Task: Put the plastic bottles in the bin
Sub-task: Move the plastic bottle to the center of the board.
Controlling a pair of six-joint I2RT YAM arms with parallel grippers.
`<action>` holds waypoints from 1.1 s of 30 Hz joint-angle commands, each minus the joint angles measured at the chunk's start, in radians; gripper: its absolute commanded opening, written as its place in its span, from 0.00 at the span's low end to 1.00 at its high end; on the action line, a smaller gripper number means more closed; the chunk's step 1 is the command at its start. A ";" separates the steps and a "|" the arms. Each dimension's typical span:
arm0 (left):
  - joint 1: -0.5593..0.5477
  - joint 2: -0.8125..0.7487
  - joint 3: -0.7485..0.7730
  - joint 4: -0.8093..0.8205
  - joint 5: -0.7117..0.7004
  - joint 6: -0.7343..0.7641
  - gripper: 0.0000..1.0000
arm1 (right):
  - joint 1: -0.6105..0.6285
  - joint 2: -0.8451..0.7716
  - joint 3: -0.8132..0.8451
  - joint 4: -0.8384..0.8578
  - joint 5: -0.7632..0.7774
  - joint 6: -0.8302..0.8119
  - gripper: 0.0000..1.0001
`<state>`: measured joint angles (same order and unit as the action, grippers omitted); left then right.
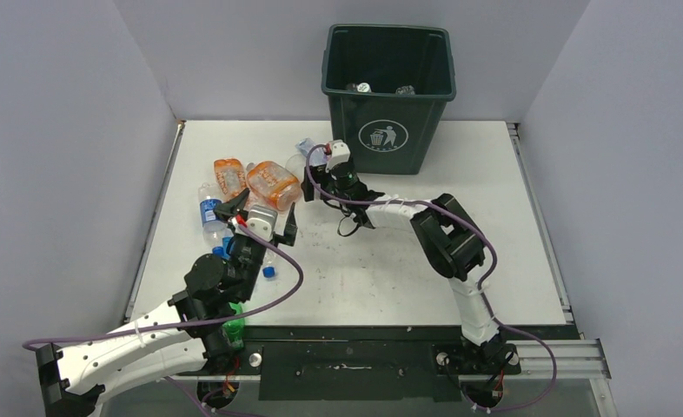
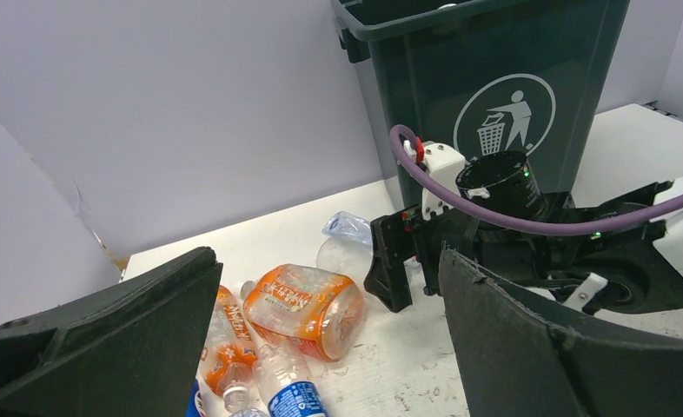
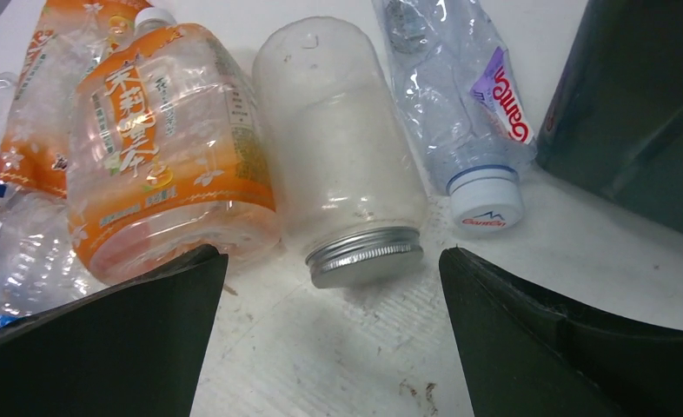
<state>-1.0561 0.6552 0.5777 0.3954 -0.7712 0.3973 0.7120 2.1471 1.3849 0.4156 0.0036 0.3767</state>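
The dark green bin (image 1: pixel 390 87) stands at the back of the table, with some bottles (image 1: pixel 360 88) inside. Loose plastic bottles lie left of it: two orange ones (image 1: pixel 274 184) (image 1: pixel 230 176), a blue-labelled clear one (image 1: pixel 209 211) and a crushed clear one (image 3: pixel 460 95) with a white cap. My right gripper (image 3: pixel 331 256) is open, low over the table, just short of a clear jar's lid; the orange bottle (image 3: pixel 164 148) lies beside its left finger. My left gripper (image 2: pixel 328 261) is open and empty, raised and facing the orange bottle (image 2: pixel 303 304) and the bin (image 2: pixel 494 78).
A clear jar with a silver screw lid (image 3: pixel 342 165) lies between the orange bottle and the crushed clear one. A green bottle (image 1: pixel 234 330) sits by the left arm's base, and a blue cap (image 1: pixel 269 272) is on a clear bottle. The bin wall (image 3: pixel 633 113) is close on the right gripper's right.
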 commanded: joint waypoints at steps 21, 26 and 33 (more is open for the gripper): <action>-0.005 -0.002 -0.003 0.054 0.013 0.026 0.96 | -0.040 0.126 0.159 -0.040 -0.055 -0.074 0.70; -0.006 -0.003 -0.004 0.054 0.015 0.025 0.96 | -0.039 0.093 0.109 0.003 -0.054 -0.069 0.52; -0.005 -0.002 -0.003 0.050 0.020 0.021 0.96 | -0.030 -0.024 -0.087 0.104 -0.034 -0.037 0.41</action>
<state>-1.0580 0.6563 0.5671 0.4038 -0.7696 0.4126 0.6796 2.2513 1.4109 0.4286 -0.0410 0.3099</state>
